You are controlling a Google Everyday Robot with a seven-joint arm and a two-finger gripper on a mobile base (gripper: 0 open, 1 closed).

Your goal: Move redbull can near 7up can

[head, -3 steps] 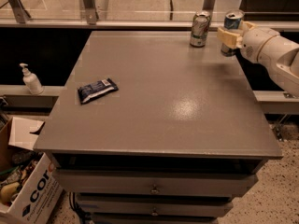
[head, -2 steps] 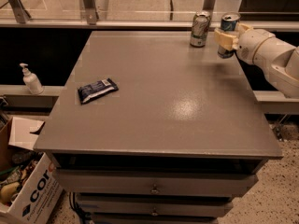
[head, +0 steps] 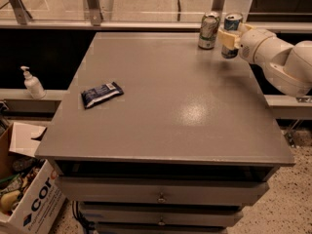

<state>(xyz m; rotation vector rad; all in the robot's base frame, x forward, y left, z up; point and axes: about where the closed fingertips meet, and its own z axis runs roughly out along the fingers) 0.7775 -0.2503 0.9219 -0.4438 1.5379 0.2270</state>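
Nearest, a cardboard box (head: 29,204) is sitting on the speckled floor (head: 292,213) beside the grey drawer table (head: 170,111). A dark blue packet (head: 101,94) is lying on its left side, and a pump bottle (head: 32,83) is standing on the ledge beyond. At the far right corner the gripper (head: 229,40) is clamping the redbull can (head: 233,21) upright, just right of the 7up can (head: 208,30). It has edged slightly closer to that can than a second ago.
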